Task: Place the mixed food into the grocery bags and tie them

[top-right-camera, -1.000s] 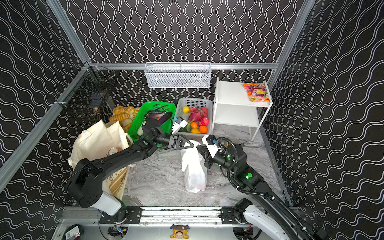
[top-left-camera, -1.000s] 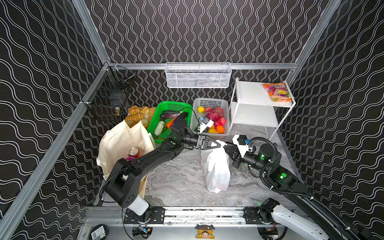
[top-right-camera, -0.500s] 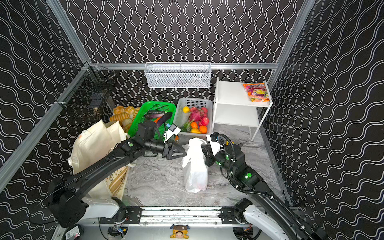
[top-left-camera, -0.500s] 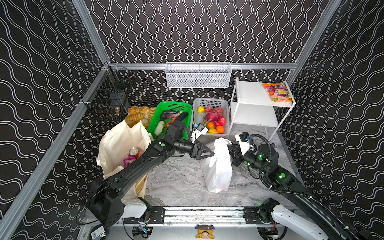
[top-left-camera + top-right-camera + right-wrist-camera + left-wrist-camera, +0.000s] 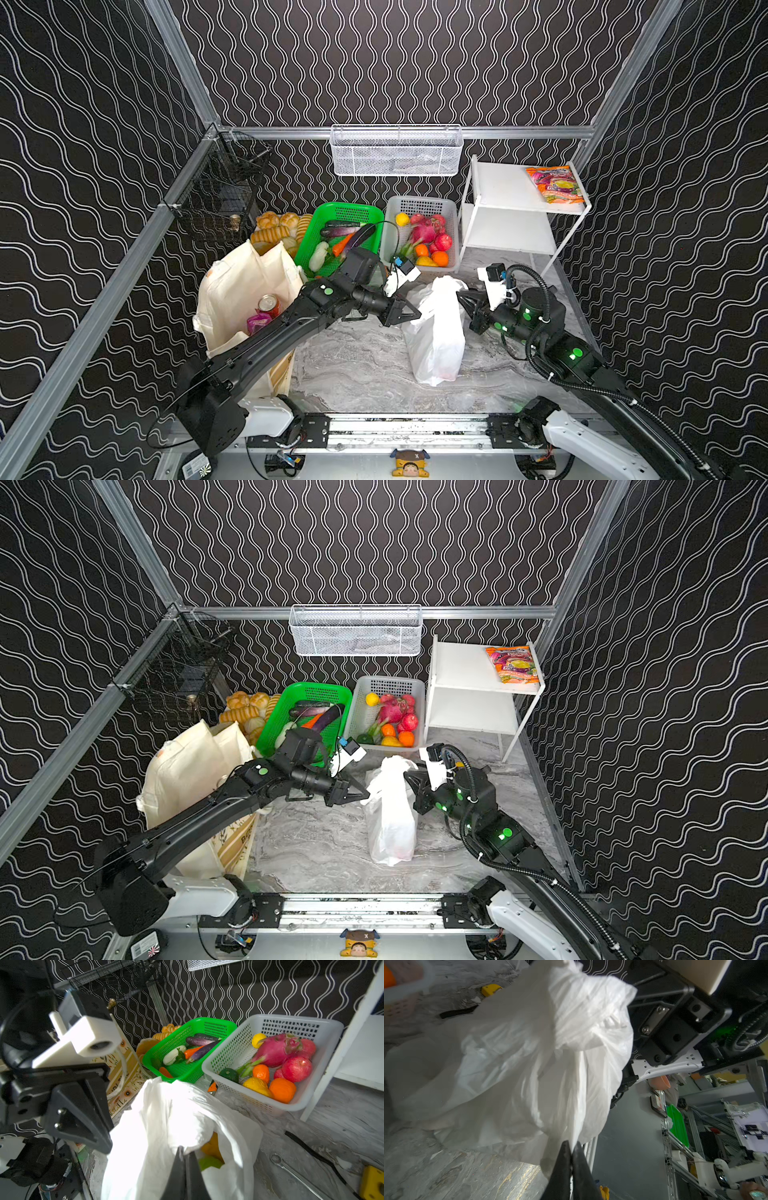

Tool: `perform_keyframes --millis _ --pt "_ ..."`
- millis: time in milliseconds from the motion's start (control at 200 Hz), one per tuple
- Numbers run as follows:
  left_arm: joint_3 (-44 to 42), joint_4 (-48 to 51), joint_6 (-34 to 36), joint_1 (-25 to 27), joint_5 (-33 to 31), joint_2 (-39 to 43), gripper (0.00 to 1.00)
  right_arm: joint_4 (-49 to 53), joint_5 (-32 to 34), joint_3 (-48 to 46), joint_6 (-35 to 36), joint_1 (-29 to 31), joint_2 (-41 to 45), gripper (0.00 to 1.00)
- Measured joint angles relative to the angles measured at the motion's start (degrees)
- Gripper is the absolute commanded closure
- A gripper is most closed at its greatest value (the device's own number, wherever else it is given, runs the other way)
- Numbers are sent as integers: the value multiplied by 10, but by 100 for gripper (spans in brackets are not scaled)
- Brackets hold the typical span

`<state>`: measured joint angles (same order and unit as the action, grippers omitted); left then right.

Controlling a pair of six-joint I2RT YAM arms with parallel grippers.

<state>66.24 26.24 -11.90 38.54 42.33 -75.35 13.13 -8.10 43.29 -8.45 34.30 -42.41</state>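
Currently: white plastic bag [image 5: 436,332] loaded, untied, pinched by left fingers [image 5: 561,1172] and right fingers [image 5: 175,1176]; tote [image 5: 237,286] holding can [image 5: 269,304], packet [image 5: 258,322]; tying of both outstanding.

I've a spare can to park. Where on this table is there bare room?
Free: the grey marble tabletop between the cream fabric tote and the thin white plastic bag, toward the front rail. Crowded: the back, at the green plastic basket and white plastic basket.
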Motion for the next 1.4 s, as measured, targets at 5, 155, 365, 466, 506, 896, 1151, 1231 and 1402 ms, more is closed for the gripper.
perform_keyframes --millis 5,155,365,466,506,896,1151,1231,1402 --pt "0 0 0 -1 -1 1 100 2 1 0 0 0 1 100" --pt "-19 6 -17 -42 -42 22 100 59 25 3 -9 -8 27 100" --pt "-23 26 -28 -63 -72 31 100 102 43 24 -16 -25 25 100" --pt "-26 45 -30 -70 -107 37 100 114 60 29 -30 -33 22 100" --pt "-30 51 -30 -74 -120 41 100 118 68 29 -31 -37 23 100" --pt "-61 81 -33 -93 -122 39 100 106 -31 -18 -110 -157 4 68" --pt "-64 76 -31 -93 -88 42 100 -68 -294 -96 -247 -149 23 45" --pt "-67 70 -31 -93 -79 41 100 -89 -325 -94 -256 -137 7 42" --pt "-67 67 -32 -93 -67 40 100 -91 -342 -64 -246 -110 -47 41"
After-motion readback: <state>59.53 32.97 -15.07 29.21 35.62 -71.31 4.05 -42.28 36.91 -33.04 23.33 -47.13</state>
